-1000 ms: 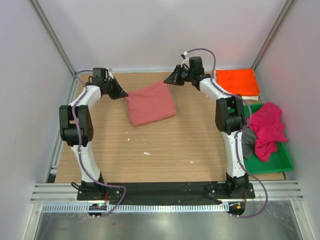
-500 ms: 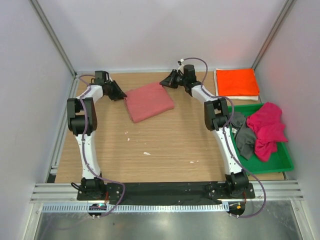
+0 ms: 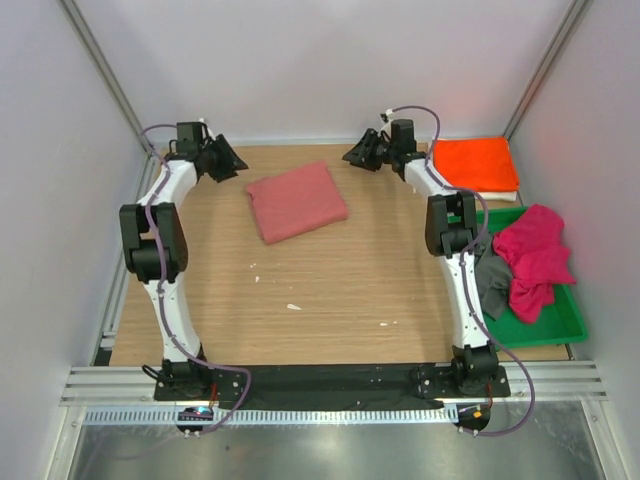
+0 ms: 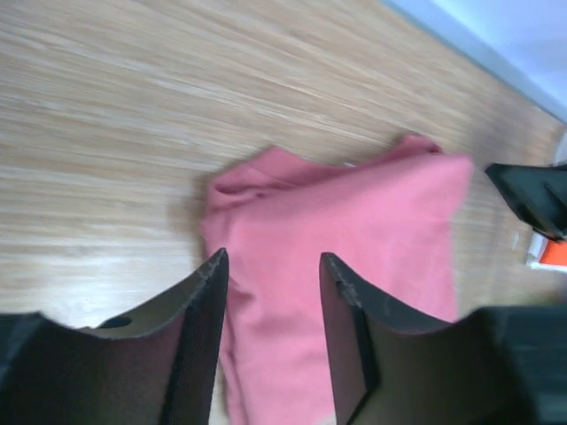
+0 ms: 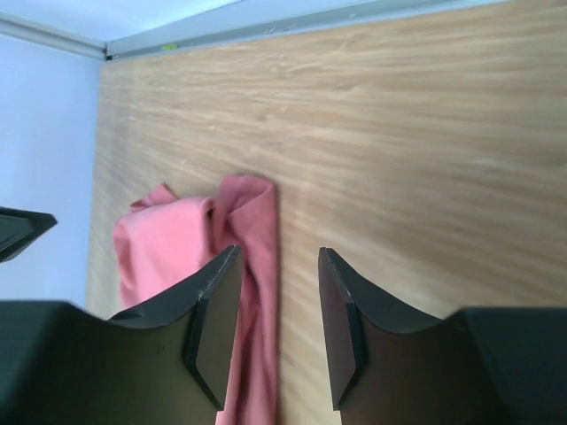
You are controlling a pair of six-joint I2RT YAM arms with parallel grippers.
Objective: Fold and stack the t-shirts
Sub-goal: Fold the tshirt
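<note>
Presently the left fingers [image 3: 228, 162] and right fingers [image 3: 356, 156] gape empty either side of the folded salmon-red t-shirt [image 3: 297, 202] at twelve o'clock on the tabletop [image 3: 330, 290]. An uneven pickup could unfold it before it reaches the two-o'clock orange t-shirt [image 3: 475, 162].

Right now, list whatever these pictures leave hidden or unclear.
Top view: white t-shirt, only a sliver shows; the orange t-shirt covers it.
Top view: dark grey t-shirt, partly behind the right arm.
Left wrist view: salmon-red t-shirt, near edge hidden by fingers of the left gripper, picture blurred.
</note>
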